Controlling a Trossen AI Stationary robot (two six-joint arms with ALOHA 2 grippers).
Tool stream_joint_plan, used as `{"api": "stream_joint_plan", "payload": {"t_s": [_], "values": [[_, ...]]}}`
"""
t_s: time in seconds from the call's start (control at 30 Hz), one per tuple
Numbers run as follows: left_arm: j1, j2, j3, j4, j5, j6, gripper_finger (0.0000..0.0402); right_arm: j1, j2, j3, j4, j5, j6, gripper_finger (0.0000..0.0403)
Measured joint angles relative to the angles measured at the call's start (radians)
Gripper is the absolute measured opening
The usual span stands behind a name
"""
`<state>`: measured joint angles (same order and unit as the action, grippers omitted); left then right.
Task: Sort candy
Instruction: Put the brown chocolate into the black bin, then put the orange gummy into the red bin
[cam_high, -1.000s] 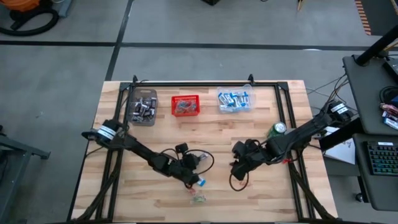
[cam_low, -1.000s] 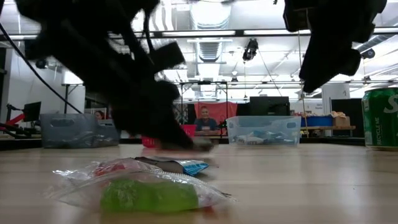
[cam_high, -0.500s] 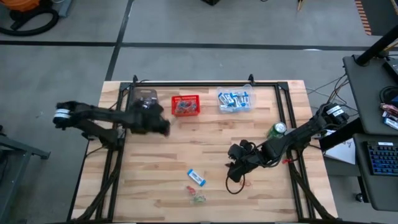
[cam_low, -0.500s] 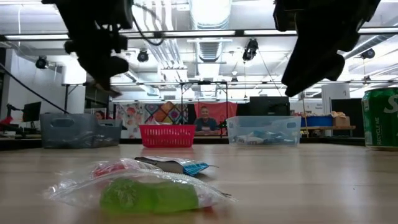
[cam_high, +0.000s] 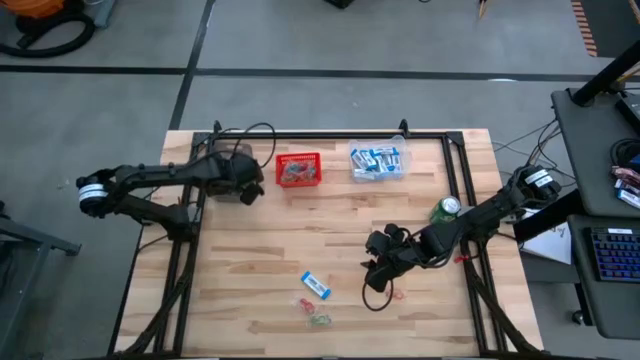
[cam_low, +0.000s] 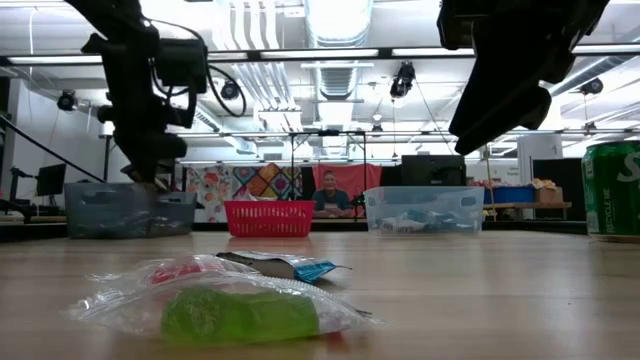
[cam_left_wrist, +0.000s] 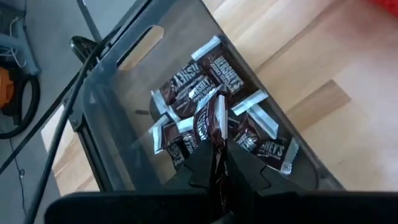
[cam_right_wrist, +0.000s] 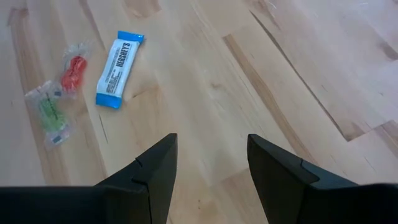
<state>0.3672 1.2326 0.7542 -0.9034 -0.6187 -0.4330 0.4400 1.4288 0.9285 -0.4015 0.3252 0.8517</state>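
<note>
The left gripper (cam_left_wrist: 214, 168), clamped on a dark brown mini bar (cam_left_wrist: 213, 124), hovers over the clear bin (cam_high: 231, 168) at ten o'clock. The right gripper (cam_right_wrist: 208, 165), fingers apart, hovers above the counter (cam_high: 350, 230) near a blue-and-white packet (cam_right_wrist: 118, 61) at six o'clock.

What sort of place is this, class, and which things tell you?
Probably a robotics lab or workshop: a wooden table with a black frame, strip lights under an open ceiling, and desks with a monitor behind.
</note>
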Motion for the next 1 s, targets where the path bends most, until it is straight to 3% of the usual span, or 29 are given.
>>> {"api": "stream_joint_plan", "payload": {"t_s": [0.53, 1.0], "values": [[0.000, -0.001, -0.057, 0.047, 0.001, -0.025, 0.0009, -0.002, 0.000, 0.000, 0.003, 0.018, -0.025, 0.0183], [-0.001, -0.001, -0.057, 0.047, 0.001, -0.029, 0.0070, -0.002, 0.000, 0.000, 0.012, 0.019, -0.034, 0.0183]]}}
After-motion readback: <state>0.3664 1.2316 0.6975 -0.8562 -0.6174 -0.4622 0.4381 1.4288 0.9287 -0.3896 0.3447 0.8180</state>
